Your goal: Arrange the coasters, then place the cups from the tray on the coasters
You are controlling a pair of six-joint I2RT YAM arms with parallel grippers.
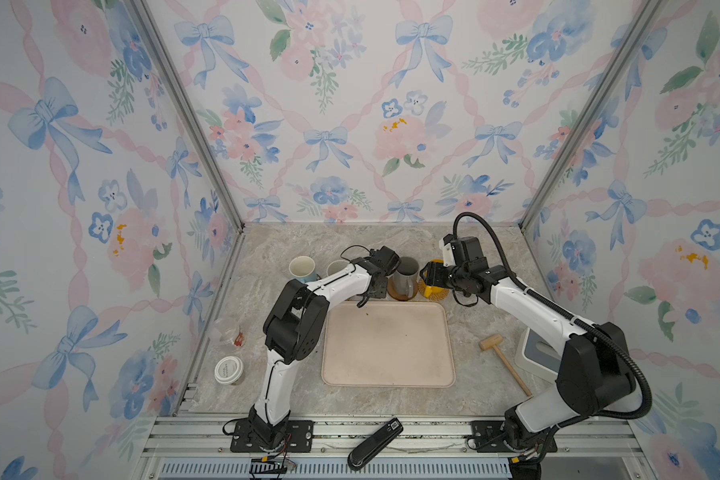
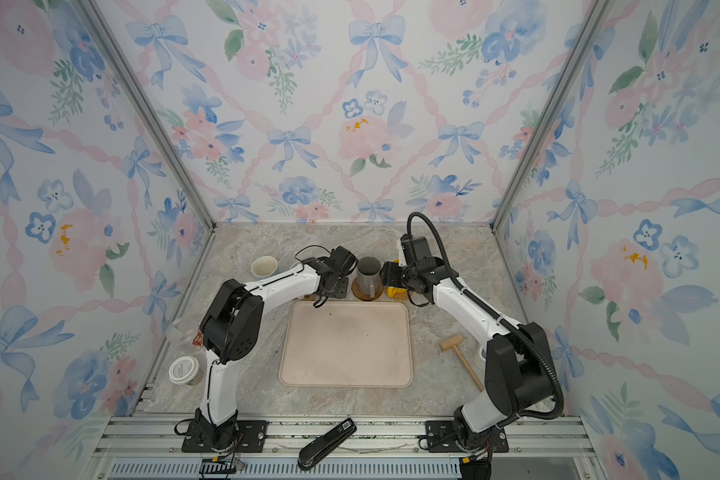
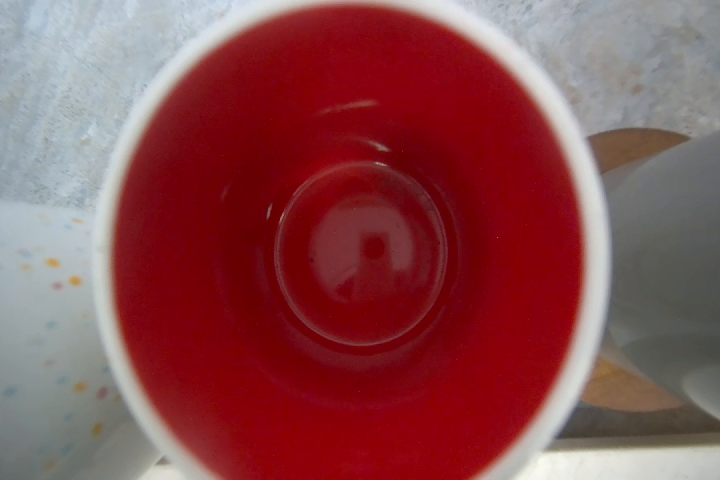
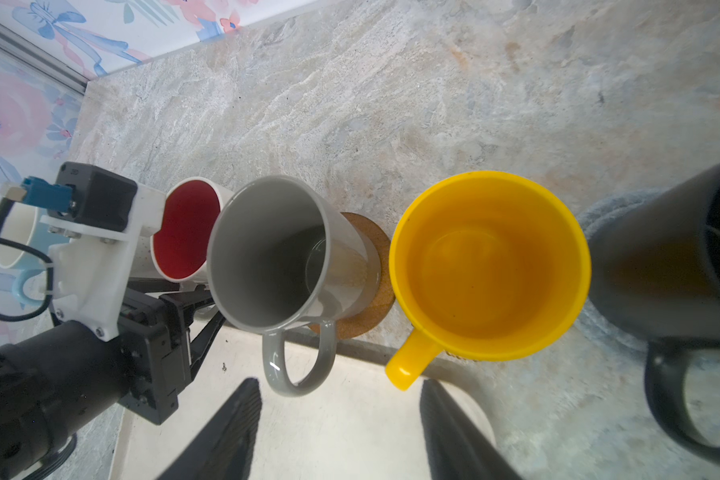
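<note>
Right wrist view takes in the marble-patterned desk (image 4: 391, 83) and the far edge of the large flat beige tray (image 4: 350, 436). In both top views the tray lies bare in the middle of the desk.

All six mugs stand in a row just beyond its far rim. From the left they are the light blue mug (image 1: 302, 268), the speckled cream-white mug (image 3: 30, 311), the white mug with the red inside (image 4: 186, 230), the grey mug (image 4: 275, 253), the yellow mug (image 4: 487, 266) and the black mug (image 4: 682, 270).

The right end effector (image 4: 339, 382) hangs spread and empty over the tray's far right corner, near the yellow handle. The left end effector (image 4: 206, 307) sits low at the near side of the red-lined mug. Its tips are hidden behind the grey mug, so I cannot tell whether it pinches the handle or stands clear of it.

A brown cork disc coaster (image 4: 373, 311) lies under the grey mug, a tan rattan coaster (image 1: 439, 296) under the yellow, and a grey-blue crocheted coaster (image 4: 612, 203) under the black. The red-lined mug's coaster is hidden.

This looks like the last placement. To finish it well, spread the left fingers fully and draw back nearward along the handle's line over the tray. Only then rise, since neighbours stand just beside the mug on both sides.
</note>
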